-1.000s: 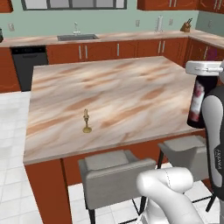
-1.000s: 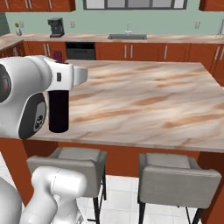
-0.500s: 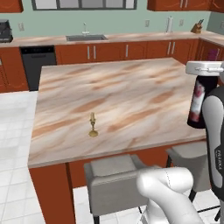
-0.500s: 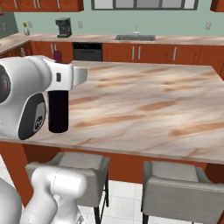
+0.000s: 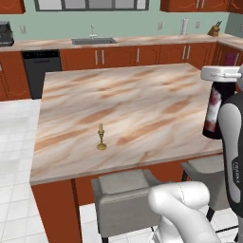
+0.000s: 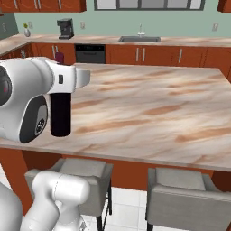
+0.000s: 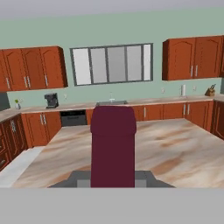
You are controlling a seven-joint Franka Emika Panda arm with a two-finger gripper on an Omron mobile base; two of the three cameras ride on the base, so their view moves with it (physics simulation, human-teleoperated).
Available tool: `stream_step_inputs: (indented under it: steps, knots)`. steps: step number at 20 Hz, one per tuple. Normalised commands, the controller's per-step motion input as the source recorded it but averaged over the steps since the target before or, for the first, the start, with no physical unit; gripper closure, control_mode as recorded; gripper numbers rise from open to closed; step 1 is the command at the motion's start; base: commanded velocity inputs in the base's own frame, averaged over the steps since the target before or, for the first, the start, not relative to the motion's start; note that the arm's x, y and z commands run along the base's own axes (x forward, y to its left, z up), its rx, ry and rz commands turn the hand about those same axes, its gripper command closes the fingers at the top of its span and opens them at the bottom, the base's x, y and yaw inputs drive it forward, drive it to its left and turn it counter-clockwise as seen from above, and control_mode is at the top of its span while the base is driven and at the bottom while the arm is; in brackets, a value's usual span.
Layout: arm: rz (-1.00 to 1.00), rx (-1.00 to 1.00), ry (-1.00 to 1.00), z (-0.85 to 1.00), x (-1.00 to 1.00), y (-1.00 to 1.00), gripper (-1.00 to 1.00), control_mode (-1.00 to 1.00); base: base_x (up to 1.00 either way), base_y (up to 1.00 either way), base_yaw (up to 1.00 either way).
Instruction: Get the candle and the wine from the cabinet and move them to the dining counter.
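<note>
Between the end effector's (image 7: 113,177) two dark fingertips stands the maroon neck capsule of the wine (image 5: 212,111), pinched at the neck so the dark bottle hangs upright below the hand. From the left base view the bottle's pale label with its red band shows just under the white hand, at the right edge of the tabletop (image 5: 142,102); from the right base view the black body hangs over the near left part of that marbled top, and whether its base touches the surface cannot be told. Well off to the end effector's left, near the front edge of the same tabletop, the candle (image 5: 101,138) stands upright in its brass holder. Below the bottle, grey stools (image 6: 185,196) are tucked against the island's near side. Far ahead of the end effector, a sink (image 5: 93,41) sits in the wall counter under the window (image 7: 111,64).
</note>
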Motion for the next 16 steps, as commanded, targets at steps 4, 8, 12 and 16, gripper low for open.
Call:
stream_step_inputs:
  steps: [4,8,12,16]
  knots:
    - [0.00,0.00,0.00,0.00,0.00,0.00,1.00,-1.00,0.00,0.00,0.00]
    - [0.00,0.00,-0.01,-0.01,0.01,-0.05,1.00,-1.00,0.00,0.00,0.00]
    - [0.12,-0.01,0.00,-0.22,0.44,-0.09,1.00,-1.00,0.00,0.00,0.00]
    - [0.29,-0.02,0.00,-0.47,0.69,0.00,1.00,-1.00,0.00,0.00,0.00]
